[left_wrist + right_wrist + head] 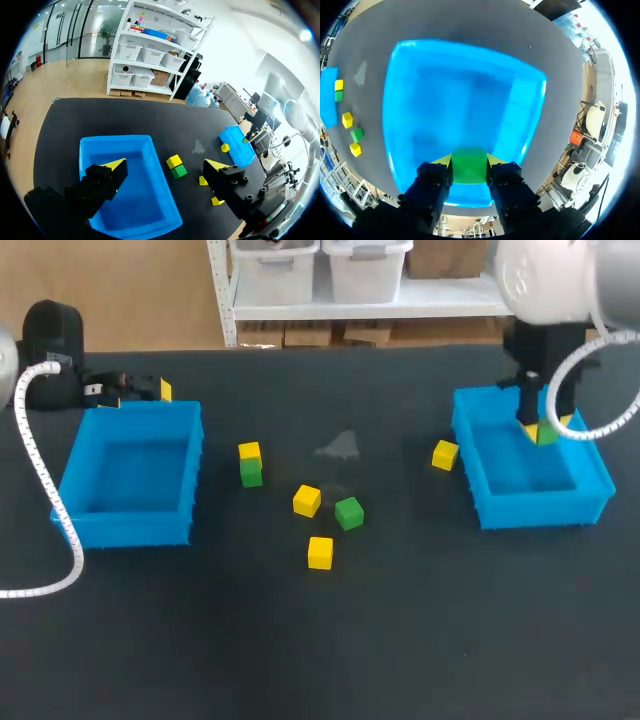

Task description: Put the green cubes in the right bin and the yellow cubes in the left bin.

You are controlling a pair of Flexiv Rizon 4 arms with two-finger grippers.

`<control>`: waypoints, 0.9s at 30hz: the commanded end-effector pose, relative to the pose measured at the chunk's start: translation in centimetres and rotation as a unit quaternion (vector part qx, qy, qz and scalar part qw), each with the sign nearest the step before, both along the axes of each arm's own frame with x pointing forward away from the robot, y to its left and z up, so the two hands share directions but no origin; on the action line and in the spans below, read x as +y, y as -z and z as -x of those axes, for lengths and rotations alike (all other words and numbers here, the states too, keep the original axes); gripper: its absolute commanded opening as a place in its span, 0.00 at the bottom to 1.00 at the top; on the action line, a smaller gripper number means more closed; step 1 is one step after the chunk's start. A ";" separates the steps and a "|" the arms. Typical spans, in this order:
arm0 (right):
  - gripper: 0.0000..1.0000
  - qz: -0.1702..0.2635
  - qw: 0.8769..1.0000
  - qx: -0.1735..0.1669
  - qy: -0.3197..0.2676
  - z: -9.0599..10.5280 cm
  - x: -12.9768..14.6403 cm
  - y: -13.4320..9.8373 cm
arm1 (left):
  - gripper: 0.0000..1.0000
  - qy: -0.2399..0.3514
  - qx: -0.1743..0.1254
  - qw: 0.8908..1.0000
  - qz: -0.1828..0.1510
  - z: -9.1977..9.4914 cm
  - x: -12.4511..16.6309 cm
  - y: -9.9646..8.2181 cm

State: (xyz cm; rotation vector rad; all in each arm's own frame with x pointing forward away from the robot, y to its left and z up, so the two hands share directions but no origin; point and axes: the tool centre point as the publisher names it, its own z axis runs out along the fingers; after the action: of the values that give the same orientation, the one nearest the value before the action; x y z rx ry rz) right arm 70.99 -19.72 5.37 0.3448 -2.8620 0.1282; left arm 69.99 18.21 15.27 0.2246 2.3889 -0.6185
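Head view, starting at our left: the left gripper [140,390] sits just behind the far rim of the left bin [130,528], a blue tray on the dark table [300,640]. In the left wrist view its yellow-tipped fingers [115,164] stand wide apart with nothing clasped between them, and the left bin lies below and ahead of them. Just to the right of that bin we see a rear yellow cube [250,452] touching a left green cube [251,474], which lies just in front of it. Near the middle of the table lie three more: a middle yellow cube [307,501], a middle green cube [349,513] just beside it to the right, and a front yellow cube [320,552] nearer to us, apart from both. Further right, a right yellow cube [445,454] rests on the table just beside the left wall of the right bin [530,510]. Our right gripper [540,430] hangs over the far right part of that bin, and in the right wrist view both its fingers are letting go of a green cube [468,166], with the bin's blue floor spread out ahead of it; we cannot tell whether the cube touches the floor
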 end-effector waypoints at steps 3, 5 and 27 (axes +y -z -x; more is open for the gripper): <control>1.00 -0.078 0.951 -0.297 -0.029 1.2 0.5 -0.5 | 1.00 0.002 -0.003 1.000 0.004 0.0 0.2 0.2; 1.00 -0.077 0.950 -0.299 -0.044 1.1 0.9 -1.2 | 1.00 0.002 -0.003 1.000 0.004 0.0 0.2 0.2; 1.00 -0.117 0.886 -0.255 -0.369 2.2 15.4 -4.7 | 1.00 0.002 -0.003 1.000 0.004 0.0 0.2 0.2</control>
State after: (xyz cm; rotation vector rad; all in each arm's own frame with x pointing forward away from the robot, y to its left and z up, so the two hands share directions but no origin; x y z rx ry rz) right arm 69.58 -4.96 10.88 1.3793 -2.9688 0.1261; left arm 69.99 18.20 15.27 0.2246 2.3889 -0.6185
